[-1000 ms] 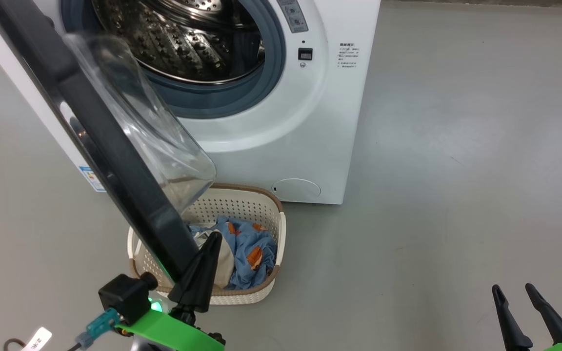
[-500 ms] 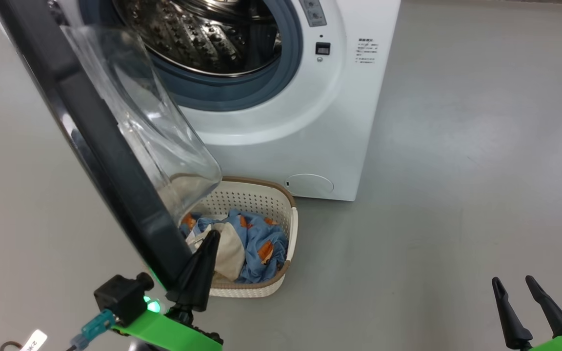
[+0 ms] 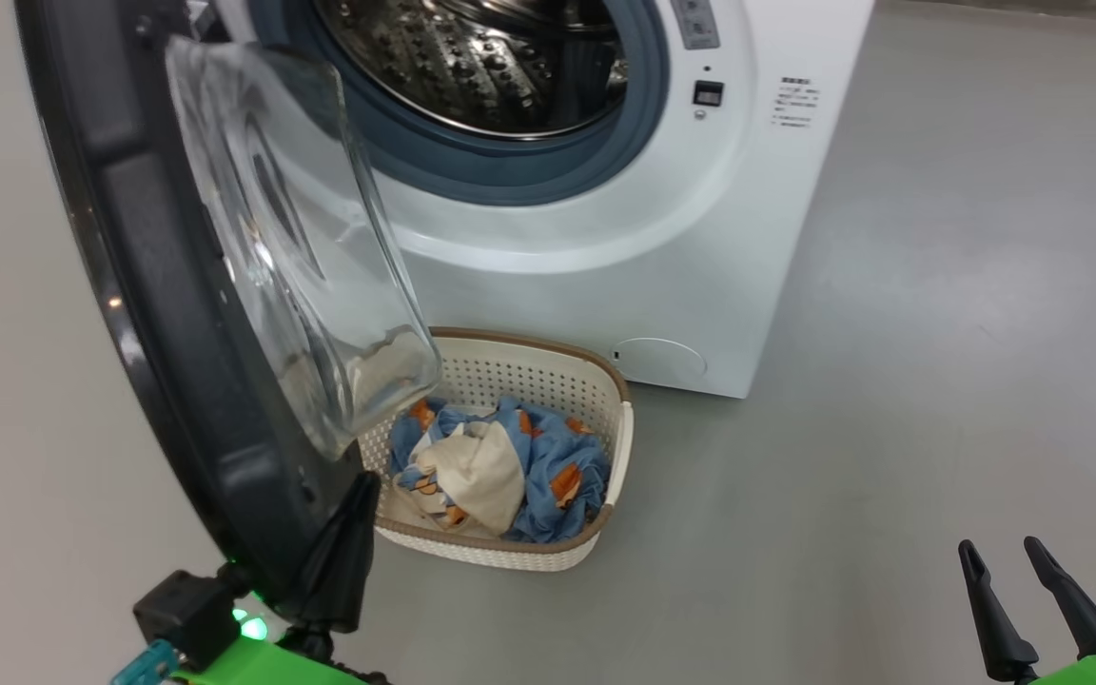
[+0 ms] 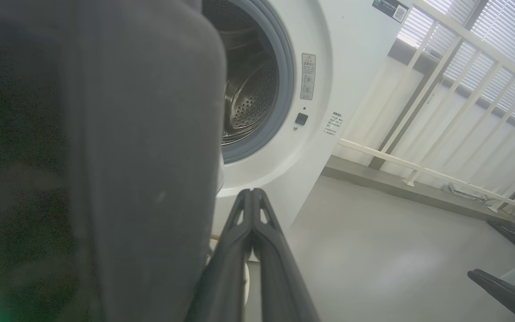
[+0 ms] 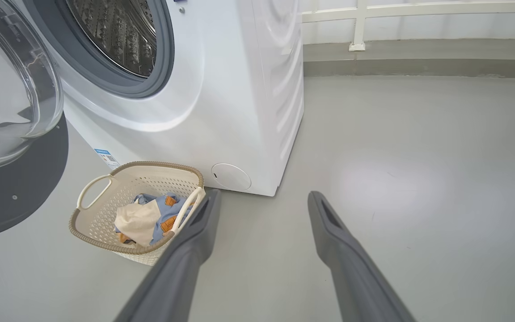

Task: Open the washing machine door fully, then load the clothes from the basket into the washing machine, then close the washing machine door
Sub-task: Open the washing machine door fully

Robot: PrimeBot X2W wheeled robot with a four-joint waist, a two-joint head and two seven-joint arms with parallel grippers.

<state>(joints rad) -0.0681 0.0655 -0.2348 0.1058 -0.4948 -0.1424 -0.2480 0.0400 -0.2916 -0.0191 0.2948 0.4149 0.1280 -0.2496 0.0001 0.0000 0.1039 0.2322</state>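
As the door swung: washing machine door (image 3: 158, 285) stood wider than a second before (the head camera had also shifted).
Meaning for task: opening was judged nearly complete; loading had not begun.
Left fingers (image 3: 339, 571): pressed together, laid against the door's lower black rim.
Right fingers (image 3: 988, 609): apart, empty, well clear of the washing machine (image 3: 605, 266).
Door appearance: glossy black rim, bulging clear glass bowl, hinged left of the steel drum (image 3: 491, 67).
Clothes (image 3: 510, 466): blue printed and cream pieces, heaped in the basket (image 3: 619, 419) on the floor, just before the machine.

Blue clothes (image 3: 553, 449) (orange-printed), cream basket (image 3: 534, 376).
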